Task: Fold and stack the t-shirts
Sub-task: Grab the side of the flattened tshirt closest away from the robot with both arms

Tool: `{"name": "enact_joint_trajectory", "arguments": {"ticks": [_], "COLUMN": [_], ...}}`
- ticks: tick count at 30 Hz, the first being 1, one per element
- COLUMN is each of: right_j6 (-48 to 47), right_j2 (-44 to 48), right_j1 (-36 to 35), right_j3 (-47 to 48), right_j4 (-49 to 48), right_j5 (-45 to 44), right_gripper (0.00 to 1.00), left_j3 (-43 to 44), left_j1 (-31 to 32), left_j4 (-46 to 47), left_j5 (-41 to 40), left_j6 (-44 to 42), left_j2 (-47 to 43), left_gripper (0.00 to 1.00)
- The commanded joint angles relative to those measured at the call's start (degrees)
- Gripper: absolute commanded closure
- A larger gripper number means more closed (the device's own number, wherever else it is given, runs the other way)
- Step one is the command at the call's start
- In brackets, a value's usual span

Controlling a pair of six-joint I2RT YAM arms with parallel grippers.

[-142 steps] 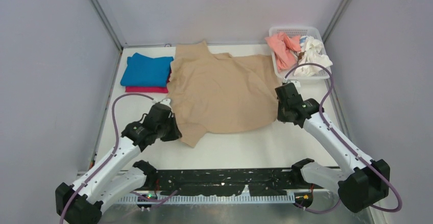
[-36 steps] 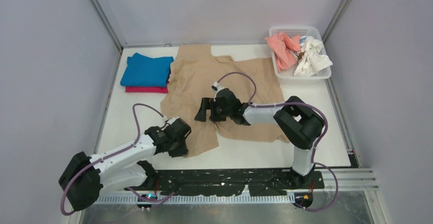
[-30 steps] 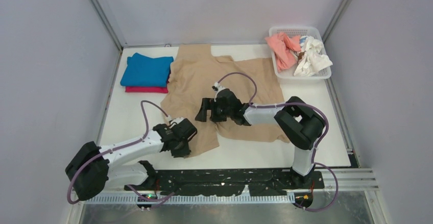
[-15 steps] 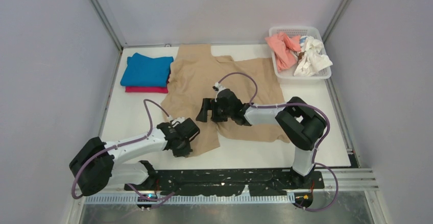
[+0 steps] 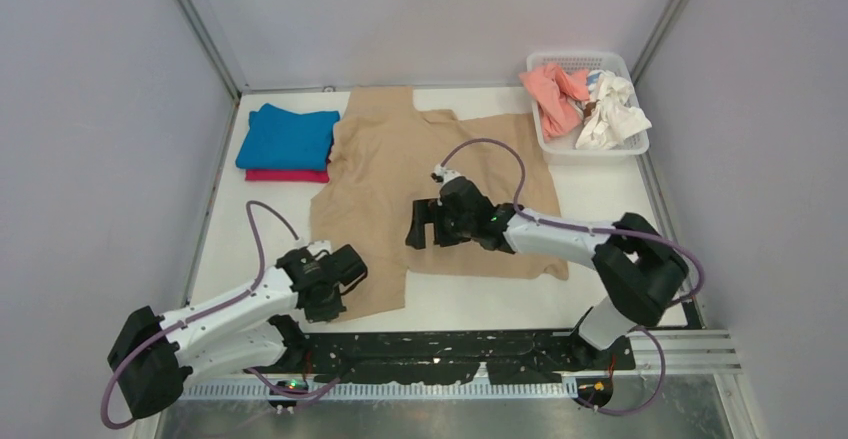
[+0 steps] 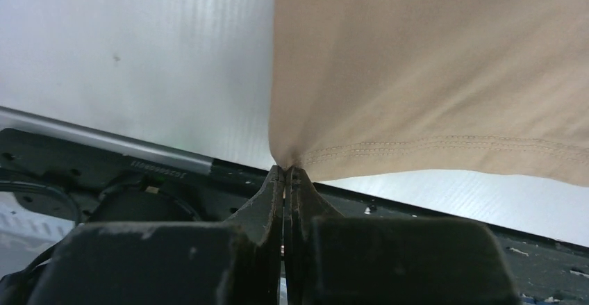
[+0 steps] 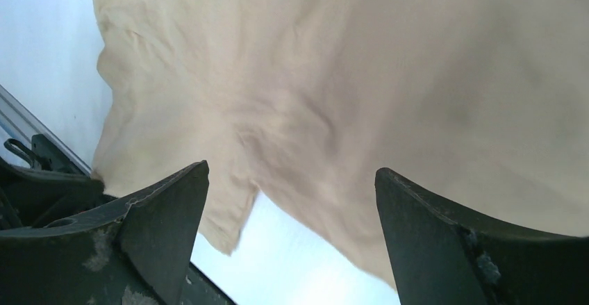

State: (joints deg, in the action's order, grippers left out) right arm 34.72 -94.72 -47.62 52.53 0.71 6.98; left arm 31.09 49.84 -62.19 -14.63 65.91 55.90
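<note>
The tan t-shirt (image 5: pixel 410 174) lies spread across the middle of the table. My left gripper (image 5: pixel 333 297) is shut on its near-left hem corner; in the left wrist view the jaws (image 6: pixel 286 171) pinch the stitched hem of the tan cloth (image 6: pixel 430 69). Over the shirt's near middle, my right gripper (image 5: pixel 419 229) stands open with nothing between its fingers; the right wrist view shows it (image 7: pixel 292 173) above the tan cloth (image 7: pixel 347 69). A folded blue t-shirt (image 5: pixel 287 136) rests on a magenta one (image 5: pixel 287 175) at the far left.
A white mesh basket (image 5: pixel 578 60) at the far right holds a salmon t-shirt (image 5: pixel 553 94) and a white one (image 5: pixel 613 109). Grey walls close in both sides. A black rail (image 5: pixel 450 347) runs along the near edge of the white table (image 5: pixel 250 224).
My left gripper has shut on the tan hem and drawn it left and nearer. The right gripper has moved well to the left and opened.
</note>
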Motion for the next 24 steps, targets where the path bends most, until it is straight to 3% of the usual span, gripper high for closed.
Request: {"name": "enact_joint_trajectory", "arguments": {"ticks": [1,4,8,14,18,21,24], "right_j6": [-0.45,3.79,5.82,10.12,16.84,19.22,21.61], "right_j2": [12.66,19.81,37.34,49.12,53.37,52.92,51.51], "right_j1": [2.05,7.12,20.12,32.34,34.07,34.24,34.26], "right_j3": [-3.83,-9.11,-17.27,-21.27,-24.30,-26.02,-28.15], "right_j4": [9.24,18.36,28.09,47.80,48.93,46.95,46.68], "right_j5": [-9.85,-13.78,-24.92,-31.39,-32.82,-29.98,-34.72], "right_gripper": [0.05,0.05,0.05,0.05,0.04,0.01,0.03], "left_j3": [3.03,2.67,0.97,-1.43,-4.31,-4.26,-4.37], "left_j1": [-0.01,-0.01,-0.01,-0.01,-0.01,-0.01,-0.01], "left_j4": [-9.88,-10.34,-7.79,0.63,6.58,5.84,5.02], "left_j5": [-8.77,-10.13,-8.86,-3.55,-0.05,-0.01,-1.63], "left_j6": [4.30,5.69,5.45,0.31,-2.00,-2.37,-2.29], "left_j2": [-1.99,-2.55,-3.66,-8.11,-11.60,-12.62,-12.98], "left_gripper": [1.00,1.00,1.00,1.00,1.00,1.00,1.00]}}
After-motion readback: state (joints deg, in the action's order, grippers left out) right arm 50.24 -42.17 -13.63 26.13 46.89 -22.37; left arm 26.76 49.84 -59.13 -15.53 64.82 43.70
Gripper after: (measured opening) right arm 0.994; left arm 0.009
